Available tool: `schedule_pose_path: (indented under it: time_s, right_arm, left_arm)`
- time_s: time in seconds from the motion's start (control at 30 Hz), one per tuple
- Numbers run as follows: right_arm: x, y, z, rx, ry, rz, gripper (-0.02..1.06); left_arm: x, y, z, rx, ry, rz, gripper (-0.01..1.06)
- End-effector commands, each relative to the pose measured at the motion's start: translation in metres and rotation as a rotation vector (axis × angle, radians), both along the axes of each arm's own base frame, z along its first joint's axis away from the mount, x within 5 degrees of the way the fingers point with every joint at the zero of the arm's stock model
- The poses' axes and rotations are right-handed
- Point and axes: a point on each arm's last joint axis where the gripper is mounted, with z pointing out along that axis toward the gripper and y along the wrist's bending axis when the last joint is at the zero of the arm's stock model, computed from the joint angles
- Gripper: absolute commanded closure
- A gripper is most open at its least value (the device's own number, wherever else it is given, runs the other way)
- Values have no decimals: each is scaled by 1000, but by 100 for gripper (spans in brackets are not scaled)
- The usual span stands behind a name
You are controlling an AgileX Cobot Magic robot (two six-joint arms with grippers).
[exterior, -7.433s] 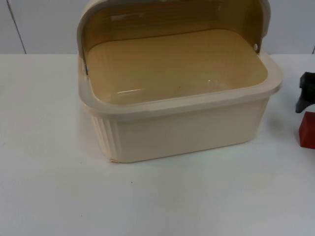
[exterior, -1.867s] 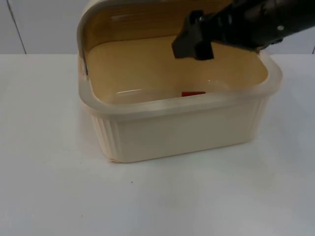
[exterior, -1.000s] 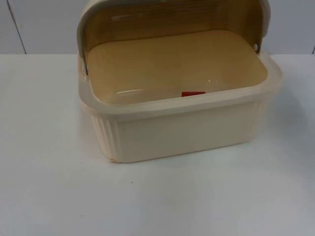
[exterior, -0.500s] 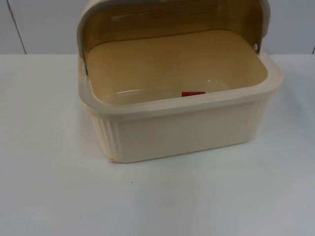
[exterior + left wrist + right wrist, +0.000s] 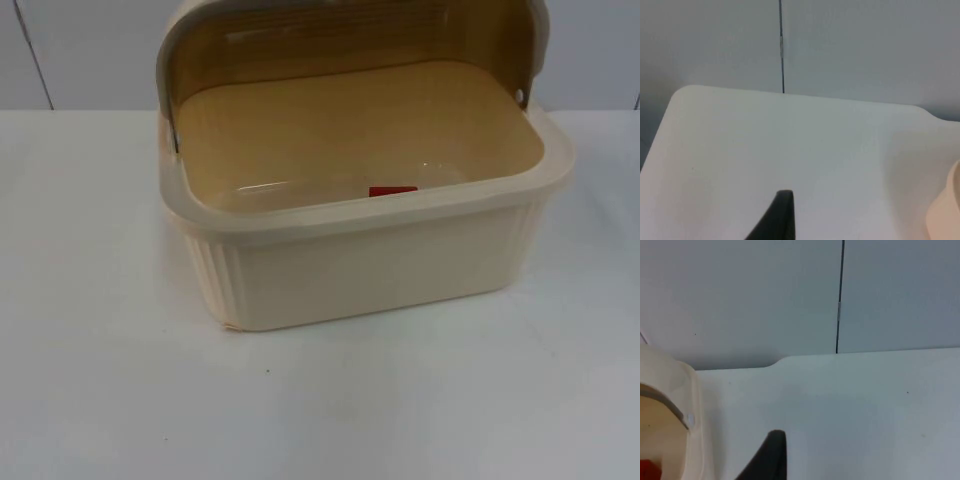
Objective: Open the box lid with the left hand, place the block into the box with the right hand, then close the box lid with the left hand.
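The cream box [image 5: 370, 212] stands in the middle of the table with its lid [image 5: 330, 30] swung up and back. A small red block [image 5: 392, 191] lies on the box floor just behind the front wall, mostly hidden by the rim. My left gripper [image 5: 780, 220] hangs over bare table left of the box, whose edge [image 5: 946, 215] shows beside it. My right gripper [image 5: 770, 457] is above the table to the right of the box [image 5: 690, 405], clear of it, and a corner of the red block [image 5: 649, 471] shows inside.
The white table [image 5: 120, 400] runs back to the grey partition wall [image 5: 80, 50], which has a dark vertical seam [image 5: 781, 50]. Bare table surface lies in front of the box and on both sides.
The red block went from the table's right edge into the box. My right arm, over the box 1.9 s ago, has drawn back out of the top view. Nothing moved in the last second.
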Motion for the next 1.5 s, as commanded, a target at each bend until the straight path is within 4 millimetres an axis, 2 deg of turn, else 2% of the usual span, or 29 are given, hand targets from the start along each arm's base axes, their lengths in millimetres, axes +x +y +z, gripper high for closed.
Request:
schedule_pose_path:
  time_s: [0.0,0.1,0.2,0.3,0.33,0.47,0.5,0.57,0.67,0.87,0.93,0.97,1.07,1.17,1.27,1.37,1.47]
  right_arm:
    - [-1,-1,3,-11,-4,-3,0]
    - [-1,-1,3,-11,-4,-3,0]
    - [-1,-1,3,-11,-4,-3,0]
    - [-1,-1,3,-11,-4,-3,0]
    - [-1,-1,3,-11,-4,-3,0]
    - [-1,-1,3,-9,-4,-3,0]
    - [-1,-1,3,-9,-2,-3,0]
    - [-1,-1,3,-9,0,-2,0]
    - [-1,-1,2,-7,11,0,0]
    - [-2,0,0,-4,33,4,0]
    - [-2,0,0,-4,33,4,0]
    - [-2,0,0,-4,33,4,0]
    - [-2,0,0,-4,33,4,0]
    - [-2,0,0,-1,33,5,0]
    - [-2,0,0,0,32,5,0]
    - [-2,0,0,0,32,5,0]
    - [-2,0,0,0,32,5,0]
  left_arm:
    - [2,1,-5,-26,15,12,1]
    - [4,0,-7,-9,25,-13,1]
    - [8,-17,-13,68,55,-155,1]
    - [15,-33,-13,73,48,-210,1]
    - [15,-33,-13,73,48,-210,1]
    - [37,-64,-4,130,42,-346,1]
    - [46,-77,2,178,25,-418,1]
    - [49,-82,3,198,24,-446,1]
    - [65,-108,5,310,11,-600,1]
    - [87,-146,3,382,-33,-720,1]
    - [90,-161,3,469,-64,-804,1]
    - [90,-161,3,469,-64,-804,1]
    - [92,-183,0,655,-125,-906,1]
    - [95,-193,0,739,-189,-908,1]
    - [96,-212,0,895,-283,-942,1]
    - [97,-223,-5,983,-310,-983,1]
    - [101,-234,-16,959,-338,-1019,1]
